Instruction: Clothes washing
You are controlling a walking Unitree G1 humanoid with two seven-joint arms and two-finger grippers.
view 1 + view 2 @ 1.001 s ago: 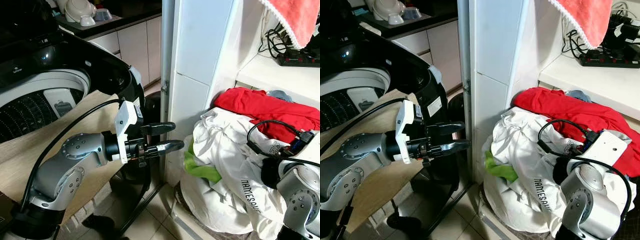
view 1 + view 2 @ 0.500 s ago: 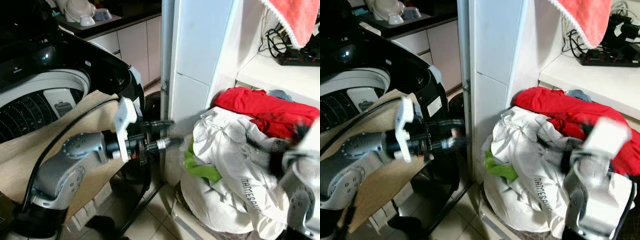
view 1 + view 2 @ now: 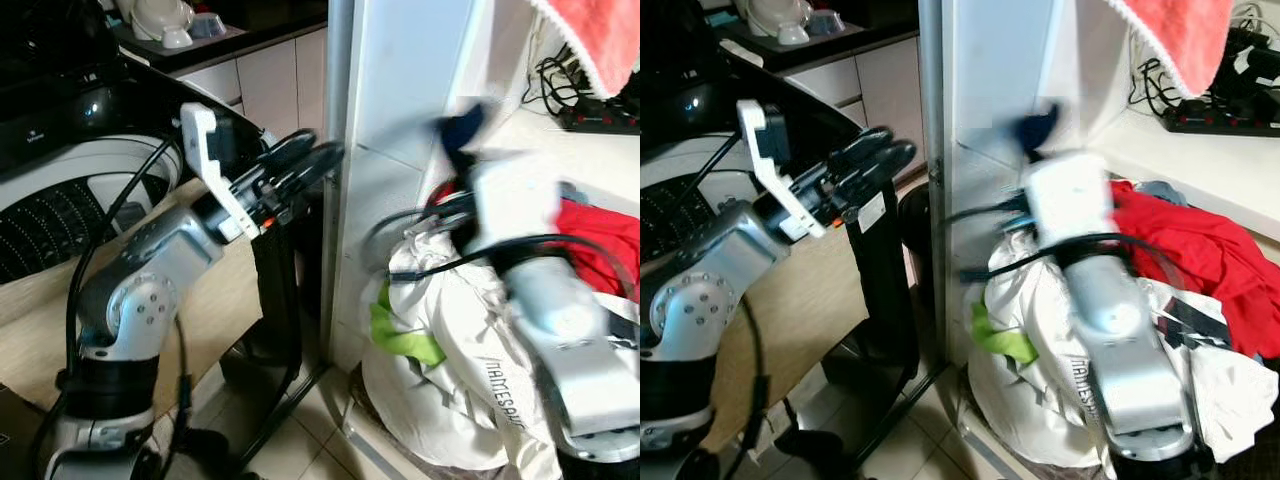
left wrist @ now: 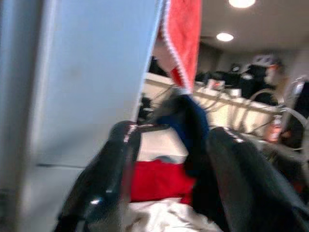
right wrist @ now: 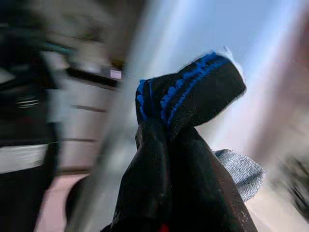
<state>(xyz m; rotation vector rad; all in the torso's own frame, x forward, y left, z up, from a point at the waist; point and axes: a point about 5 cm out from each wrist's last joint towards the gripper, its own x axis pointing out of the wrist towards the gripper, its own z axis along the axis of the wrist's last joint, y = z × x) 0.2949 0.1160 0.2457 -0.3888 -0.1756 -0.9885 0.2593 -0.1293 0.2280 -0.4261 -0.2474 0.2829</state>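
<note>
My right gripper (image 3: 457, 132) is raised in front of the white pillar (image 3: 400, 90) and is shut on a dark sock with blue stitching (image 5: 193, 92); the arm is motion-blurred. Below it, a heap of laundry holds a white shirt (image 3: 450, 320), a red garment (image 3: 600, 235) and a green cloth (image 3: 400, 335). My left gripper (image 3: 305, 160) is lifted at the left of the pillar, pointing up and right. The left wrist view shows its fingers (image 4: 111, 164) apart with nothing held between them. The open washing machine drum (image 3: 60, 215) is at the far left.
A pink towel (image 3: 600, 40) hangs over a white shelf holding a power strip and cables (image 3: 595, 110). A black stand (image 3: 275, 290) sits between the washer and the pillar. Kitchen cabinets with dishes (image 3: 165, 25) are behind. The floor is tiled (image 3: 310, 450).
My right arm has swung up from low beside the laundry heap, with the dark sock now in its gripper. My left arm has risen and its gripper now tilts upward.
</note>
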